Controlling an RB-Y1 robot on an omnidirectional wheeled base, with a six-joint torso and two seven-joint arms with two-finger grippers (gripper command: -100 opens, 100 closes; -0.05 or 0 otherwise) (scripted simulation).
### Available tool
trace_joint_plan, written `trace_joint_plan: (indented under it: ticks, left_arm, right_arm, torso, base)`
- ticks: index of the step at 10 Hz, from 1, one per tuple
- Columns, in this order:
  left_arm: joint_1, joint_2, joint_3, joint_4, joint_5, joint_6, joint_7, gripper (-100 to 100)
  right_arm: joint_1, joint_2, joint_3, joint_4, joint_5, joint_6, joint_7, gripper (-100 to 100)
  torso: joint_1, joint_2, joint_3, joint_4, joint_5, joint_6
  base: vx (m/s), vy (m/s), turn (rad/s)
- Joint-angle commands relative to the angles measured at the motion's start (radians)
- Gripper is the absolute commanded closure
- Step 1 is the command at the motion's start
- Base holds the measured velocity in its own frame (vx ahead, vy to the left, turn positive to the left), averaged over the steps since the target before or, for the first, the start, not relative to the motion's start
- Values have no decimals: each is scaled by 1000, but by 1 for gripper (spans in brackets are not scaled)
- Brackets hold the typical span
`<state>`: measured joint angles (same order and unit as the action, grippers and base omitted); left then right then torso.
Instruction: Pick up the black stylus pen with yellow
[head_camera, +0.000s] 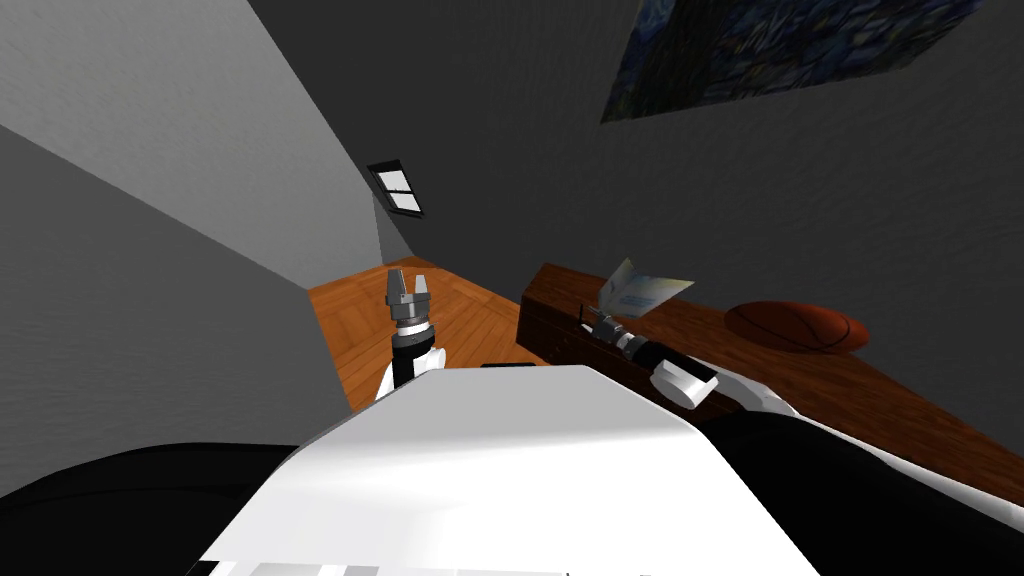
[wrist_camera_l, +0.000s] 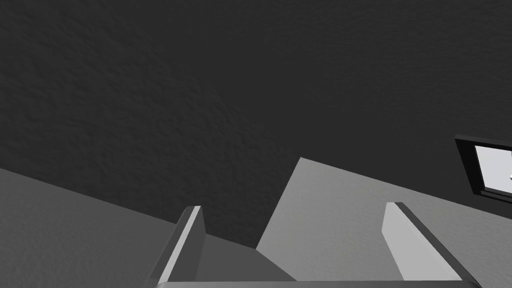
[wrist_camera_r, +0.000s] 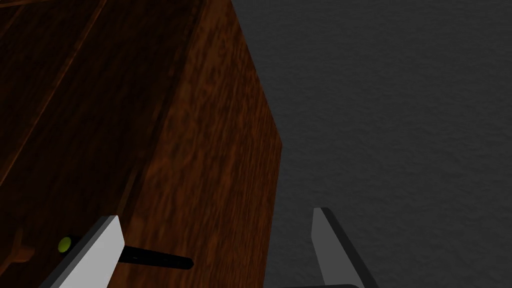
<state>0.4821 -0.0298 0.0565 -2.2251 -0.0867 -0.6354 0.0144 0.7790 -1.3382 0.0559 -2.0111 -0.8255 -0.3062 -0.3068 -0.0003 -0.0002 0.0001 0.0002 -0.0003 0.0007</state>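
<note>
- Your right gripper (wrist_camera_r: 216, 215) is at the far end of the brown wooden cabinet (head_camera: 900, 400). In the head view the cabinet runs from the centre of the frame down to the right edge, along the dark wall.
- Its claw stands apart. The two fingers (wrist_camera_r: 95, 252) are spread wide, with nothing pressed between them.
- The stylus (wrist_camera_r: 155, 259) lies close to that gripper, against the cabinet's wood.
- One finger crosses in front of the stylus. The yellow end shows on that finger's outer side. The black shaft pokes into the gap between the fingers and ends well short of the other finger.
- You cannot tell from these views whether that finger touches the stylus or only passes in front of it.
- The yellow end sits over a darker face of the cabinet marked with drawer lines. The shaft sits over the lighter face beside it.
- On the cabinet's top, right of centre in the head view, rests an orange-brown basketball (head_camera: 797, 327). A pale open leaflet (head_camera: 640, 287) stands to its left, just above your right arm's tip.
- Your left gripper (head_camera: 410, 278) points up at centre-left of the head view, over the wooden floor (head_camera: 470, 310) and well apart from the cabinet. Its fingers are spread too and hold nothing.
</note>
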Motion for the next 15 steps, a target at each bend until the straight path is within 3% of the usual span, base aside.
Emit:
trace_joint_plan:
  ticks: [1, 3, 4, 6, 7, 8, 12, 15]
  left_arm:
    - [0, 0, 0, 0, 0, 0, 0, 0]
    - [0, 0, 0, 0, 0, 0, 0, 0]
    - [0, 0, 0, 0, 0, 0, 0, 0]
    - [0, 0, 0, 0, 0, 0, 0, 0]
    - [0, 0, 0, 0, 0, 0, 0, 0]
    - [0, 0, 0, 0, 0, 0, 0, 0]
    - [0, 0, 0, 0, 0, 0, 0, 0]
    - [0, 0, 0, 0, 0, 0, 0, 0]
  right_arm:
    - [24, -50, 5, 24, -38, 9, -6, -100]
    - [24, -99, 5, 24, -38, 9, -6, -100]
    - [45, -134, 12, 47, -74, 18, -10, -100]
    - [45, -182, 12, 47, -74, 18, -10, -100]
    - [67, -218, 20, 69, -107, 26, -14, -100]
    - [67, -252, 20, 69, -107, 26, -14, -100]
    - [90, -343, 29, 90, -138, 32, -16, -100]
    - [137, -452, 49, 129, -193, 41, -17, -100]
  torso:
    - [0, 0, 0, 0, 0, 0]
    - [0, 0, 0, 0, 0, 0]
    - [0, 0, 0, 0, 0, 0]
    - [0, 0, 0, 0, 0, 0]
    - [0, 0, 0, 0, 0, 0]
    - [0, -1, 0, 0, 0, -1]
    - [0, -1, 0, 0, 0, 0]
    - [1, -1, -1, 0, 0, 0]
  base:
    - [-12, 10, 125]
    - [-10, 5, 41]
    - [-9, 13, 134]
    - [-5, 6, 29]
    - [-5, 13, 125]
    - [-5, 8, 80]
    - [-1, 5, 47]
    - [3, 12, 103]
